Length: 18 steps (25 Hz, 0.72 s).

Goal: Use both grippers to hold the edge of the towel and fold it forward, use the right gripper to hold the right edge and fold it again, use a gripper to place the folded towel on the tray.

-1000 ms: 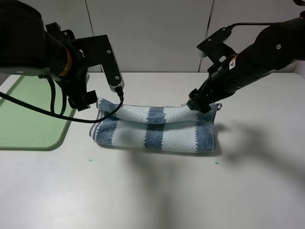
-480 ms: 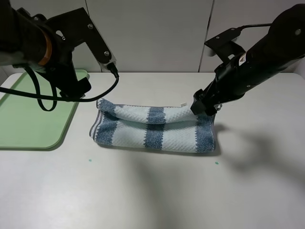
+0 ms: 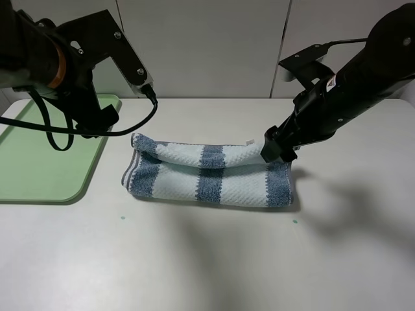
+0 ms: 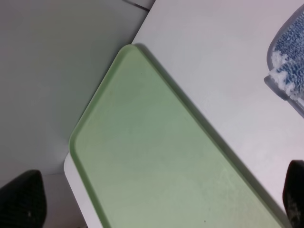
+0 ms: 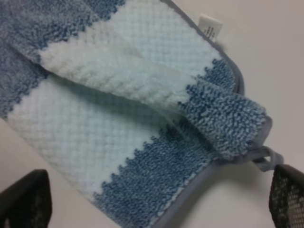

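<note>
Your blue-grey and white striped waffle towel (image 3: pixel 211 173) lies folded lengthwise on the white counter (image 3: pixel 207 259), near the flat pale green plastic tray (image 3: pixel 39 168). Right pincer (image 5: pixel 156 197): released, over the towel's right end. Left pincer (image 4: pixel 158 194): released, empty, above the tray.

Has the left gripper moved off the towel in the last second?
No. The left gripper was already away from the towel's left end, toward the tray.
</note>
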Available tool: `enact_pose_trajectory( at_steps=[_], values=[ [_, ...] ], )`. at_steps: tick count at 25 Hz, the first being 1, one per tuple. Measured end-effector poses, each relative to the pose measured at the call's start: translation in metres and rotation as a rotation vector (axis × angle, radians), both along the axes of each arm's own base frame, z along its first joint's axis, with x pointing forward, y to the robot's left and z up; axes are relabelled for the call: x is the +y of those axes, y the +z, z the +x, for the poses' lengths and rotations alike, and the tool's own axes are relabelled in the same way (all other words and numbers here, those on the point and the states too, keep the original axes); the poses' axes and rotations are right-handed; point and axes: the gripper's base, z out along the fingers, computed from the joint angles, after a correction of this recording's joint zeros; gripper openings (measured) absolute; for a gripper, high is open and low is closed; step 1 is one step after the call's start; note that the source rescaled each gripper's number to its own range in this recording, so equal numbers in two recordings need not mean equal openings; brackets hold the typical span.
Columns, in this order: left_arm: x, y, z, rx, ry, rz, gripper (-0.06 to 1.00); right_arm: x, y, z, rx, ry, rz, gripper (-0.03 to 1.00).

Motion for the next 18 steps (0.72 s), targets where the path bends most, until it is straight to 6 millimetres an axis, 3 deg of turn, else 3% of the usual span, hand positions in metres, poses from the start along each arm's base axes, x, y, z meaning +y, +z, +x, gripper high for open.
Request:
enact_pose_trajectory(
  at_steps=[18],
  values=[
    [0.0, 0.0, 0.0, 0.0, 0.0, 0.0, 1.0, 0.0058, 0.0011, -0.0021, 0.055, -0.089, 0.107, 1.0]
  ],
)
